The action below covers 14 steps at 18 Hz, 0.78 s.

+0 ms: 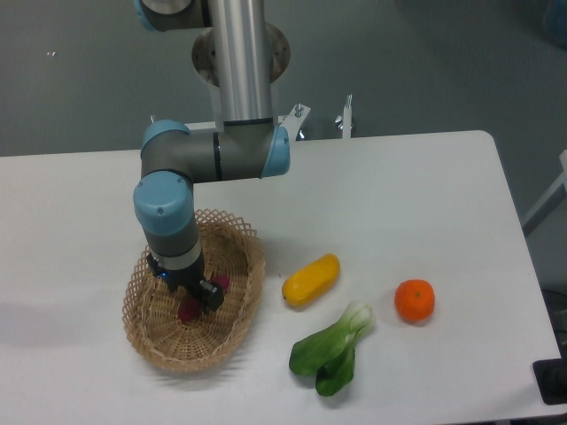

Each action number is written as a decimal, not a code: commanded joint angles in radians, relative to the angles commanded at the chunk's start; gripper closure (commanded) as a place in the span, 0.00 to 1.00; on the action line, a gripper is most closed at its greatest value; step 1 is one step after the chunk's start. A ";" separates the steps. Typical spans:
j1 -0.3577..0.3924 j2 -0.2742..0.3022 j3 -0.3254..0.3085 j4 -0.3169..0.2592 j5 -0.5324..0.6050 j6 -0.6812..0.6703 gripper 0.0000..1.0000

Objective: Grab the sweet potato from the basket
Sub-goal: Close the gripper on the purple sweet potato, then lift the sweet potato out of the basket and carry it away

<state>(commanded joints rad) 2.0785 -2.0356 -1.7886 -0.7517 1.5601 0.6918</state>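
The sweet potato [190,309] is lying inside the basket [237,323], mostly hidden under your gripper [200,297], which is reaching down onto it. You cannot tell whether the jaws are closing on it. Outside, a yellow vegetable [311,279] is sitting nearby.

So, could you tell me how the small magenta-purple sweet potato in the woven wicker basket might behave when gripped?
The small magenta-purple sweet potato looks stiff, so it probably won't flop. Its smooth-looking skin could slip between the gripper fingers. Inside the oval tan wicker basket, it likely can't roll far.
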 joint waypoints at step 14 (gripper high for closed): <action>0.017 0.078 0.061 -0.018 0.000 0.090 0.84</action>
<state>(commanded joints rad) 2.0953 -1.9575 -1.7275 -0.7699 1.5600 0.7820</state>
